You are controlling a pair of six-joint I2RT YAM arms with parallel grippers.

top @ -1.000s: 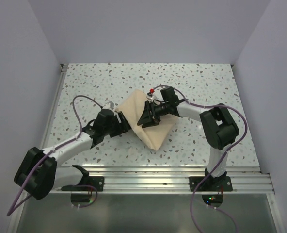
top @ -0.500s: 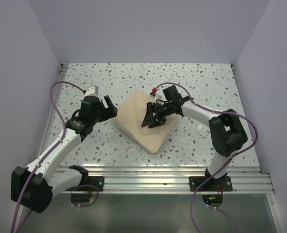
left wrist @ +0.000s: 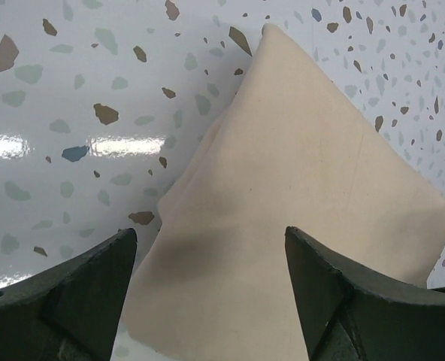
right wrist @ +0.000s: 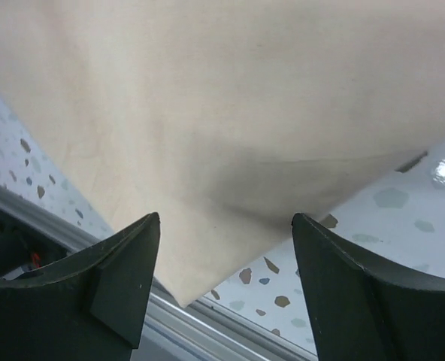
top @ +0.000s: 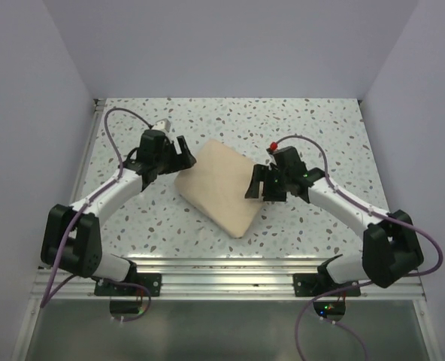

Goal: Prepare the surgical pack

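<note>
The surgical pack [top: 219, 187] is a tan cloth bundle lying folded on the speckled table, a corner pointing toward the near rail. It covers about half of the left wrist view [left wrist: 298, 188] and fills the right wrist view [right wrist: 207, 98]. No tray, instruments or packets show. My left gripper [top: 183, 150] is open at the bundle's far left corner, jaws apart over the cloth. My right gripper [top: 255, 184] is open at the bundle's right edge, empty.
The aluminium rail [top: 230, 280] runs along the near edge, and shows in the right wrist view [right wrist: 207, 323]. White walls [top: 27, 113] enclose the table on the left, back and right. The purple cables [top: 117, 120] loop above both arms.
The left arm swung from the bundle's near left side up to its far left corner. The right gripper came off the bundle's top and drew back to its right edge. The cloth now lies flat.
</note>
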